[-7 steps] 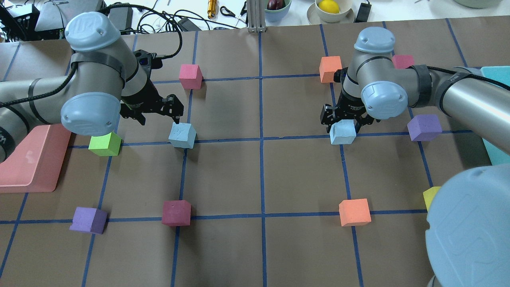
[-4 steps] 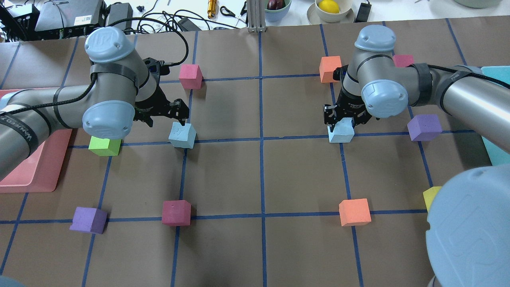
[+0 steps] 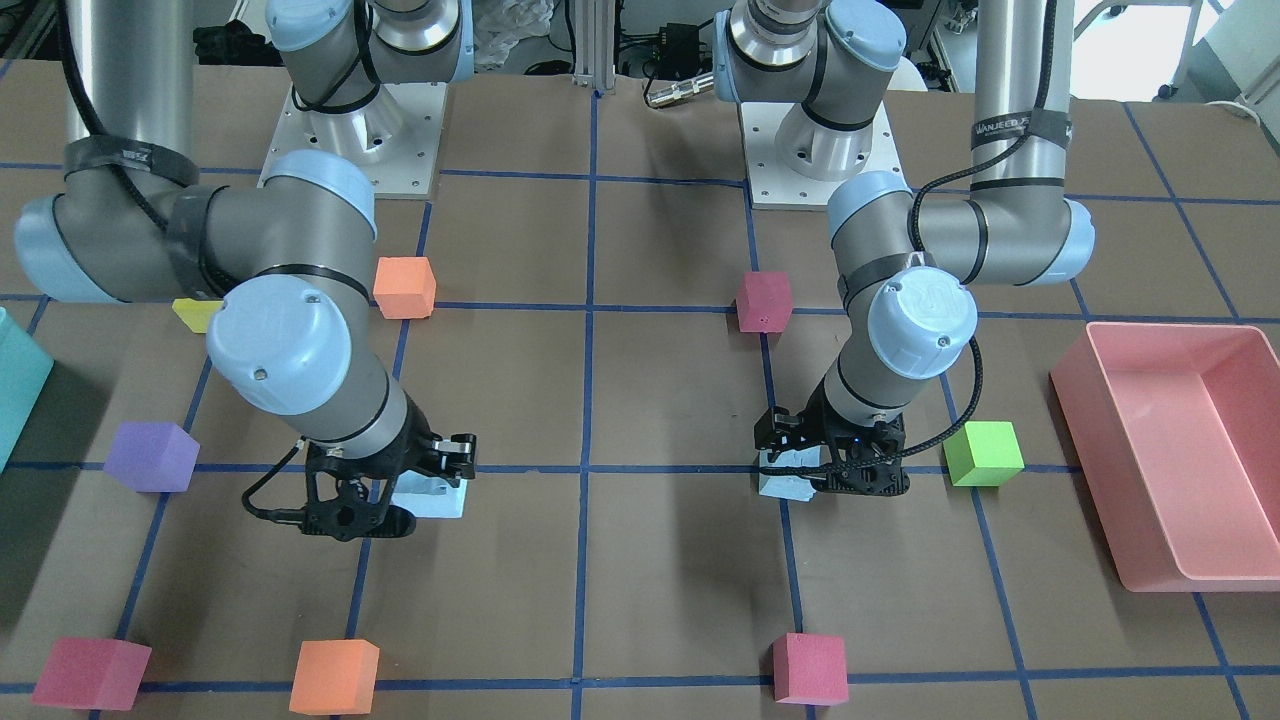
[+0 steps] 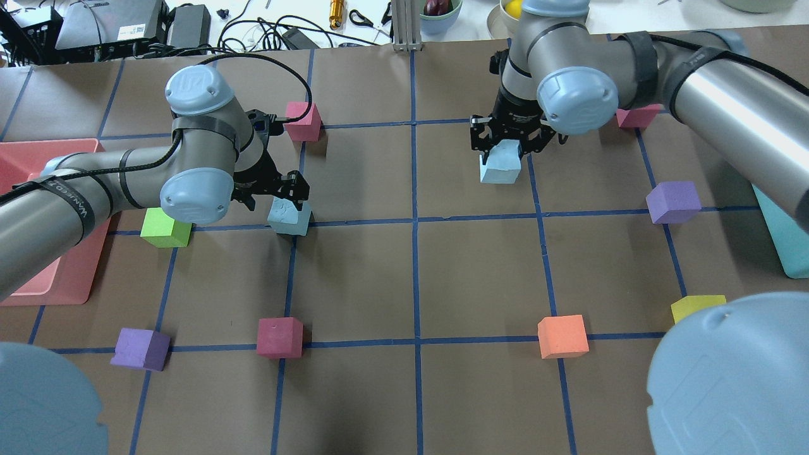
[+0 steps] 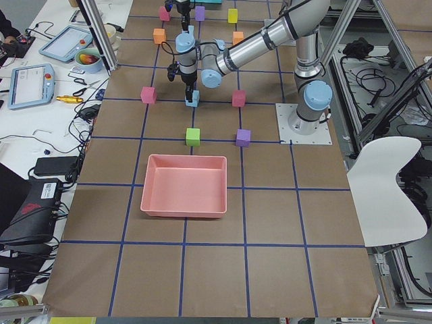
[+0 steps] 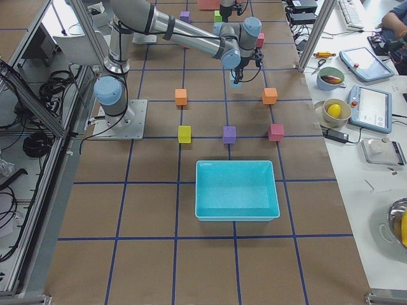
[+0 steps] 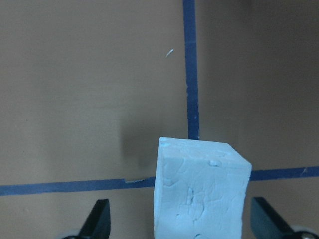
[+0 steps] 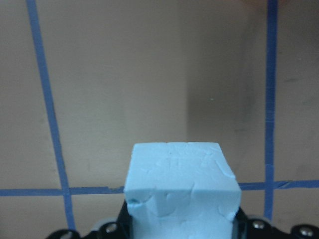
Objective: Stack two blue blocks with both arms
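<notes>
One pale blue block [image 4: 289, 218] sits on the table at a blue tape crossing, left of centre. My left gripper [image 4: 285, 202] is open and just above it. In the left wrist view the block [image 7: 199, 191] stands between the two spread fingers [image 7: 98, 220], with gaps on both sides. My right gripper [image 4: 504, 146] is shut on the second blue block [image 4: 500, 165] and holds it above the table, right of the centre line. The right wrist view shows that block [image 8: 182, 181] clamped, with the table well below. The front view shows both blocks, left [image 3: 788, 482] and right [image 3: 432, 498].
A green cube [image 4: 165, 229] lies just left of the left gripper and a pink cube [image 4: 302, 120] just beyond it. A pink tray [image 4: 63, 278] is at the far left, a teal bin [image 4: 790, 253] at the far right. Purple [image 4: 673, 201], orange [image 4: 562, 336] and crimson [image 4: 279, 337] cubes lie about.
My right gripper has risen with its blue block and carried it toward the table's centre and far side. My left gripper has come down towards the other blue block.
</notes>
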